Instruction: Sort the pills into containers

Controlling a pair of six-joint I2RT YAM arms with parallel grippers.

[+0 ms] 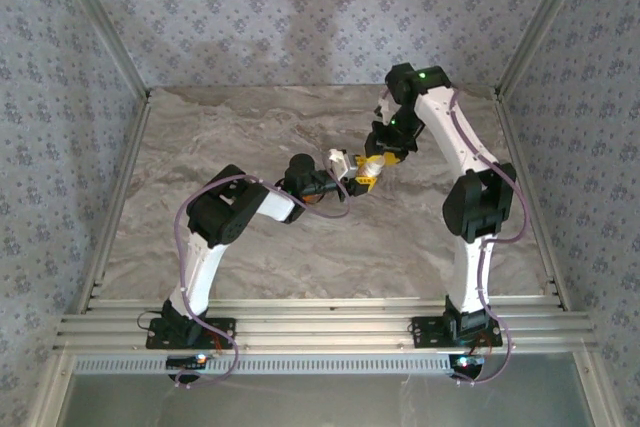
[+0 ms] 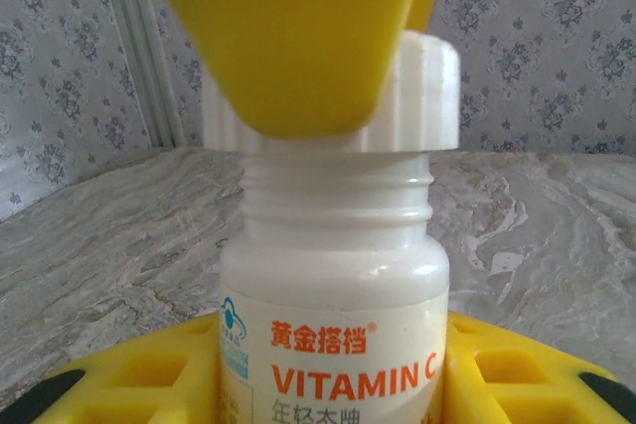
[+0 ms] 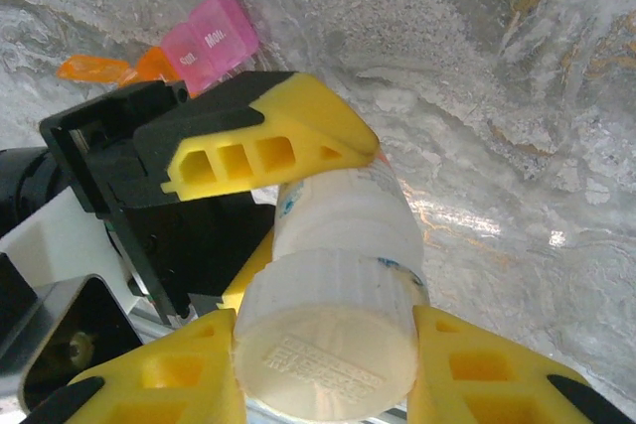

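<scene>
Marbled grey worktop (image 1: 300,237), floral wallpaper (image 1: 300,7). Containers (image 3: 204,44): translucent pink-and-orange strip. Left claw (image 2: 333,399) grips the bottle (image 2: 333,245), right claw (image 3: 328,369) its cap (image 2: 432,96).

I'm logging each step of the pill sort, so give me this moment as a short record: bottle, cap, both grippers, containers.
bottle: white, labelled Vitamin C, held between the two grippers
cap: white and ribbed, sitting on the neck with threads showing below it
left gripper: shut on the bottle's body
right gripper: shut on the cap
containers: pink and orange strip lying on the table, apart from both grippers
</scene>
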